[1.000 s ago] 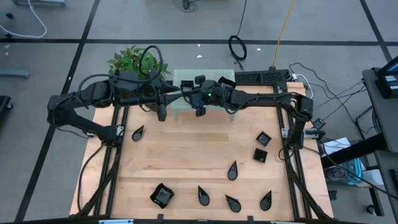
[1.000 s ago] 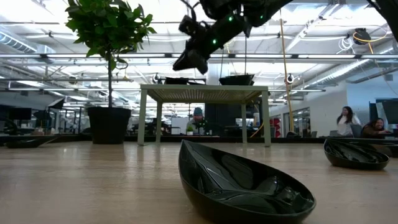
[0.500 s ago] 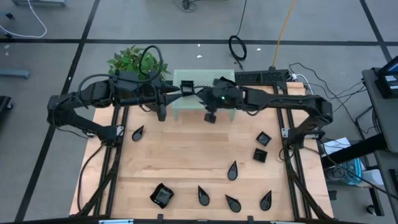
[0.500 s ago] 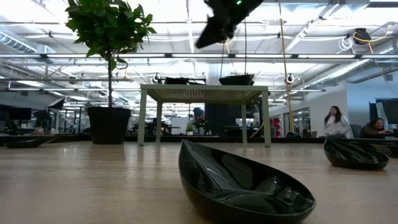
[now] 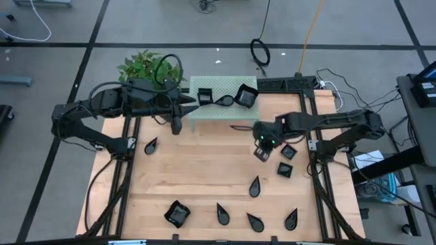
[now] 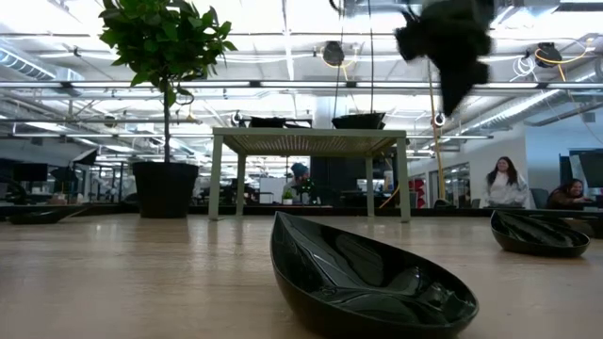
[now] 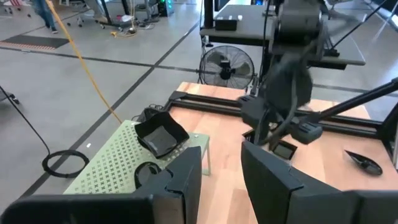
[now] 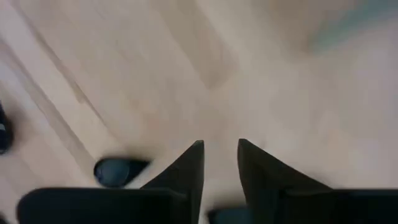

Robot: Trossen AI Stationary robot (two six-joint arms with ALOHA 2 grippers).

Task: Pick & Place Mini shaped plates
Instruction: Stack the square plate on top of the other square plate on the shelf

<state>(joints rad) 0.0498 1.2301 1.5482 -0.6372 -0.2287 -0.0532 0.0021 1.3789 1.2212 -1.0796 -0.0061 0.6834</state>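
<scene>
Around me, a grey floor crossed by dark seams. Beyond my pale wooden tabletop stands a leafy green potted tree, a round black floor fan, and bright ceiling strip lights.

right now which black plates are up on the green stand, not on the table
Three: the wavy-edged square plate, the teardrop beside it and a small square plate, on the green perforated stand at the table's far edge. All others lie on the wood.

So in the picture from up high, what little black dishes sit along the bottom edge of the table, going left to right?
Wavy square dish → teardrop → teardrop → teardrop.
</scene>
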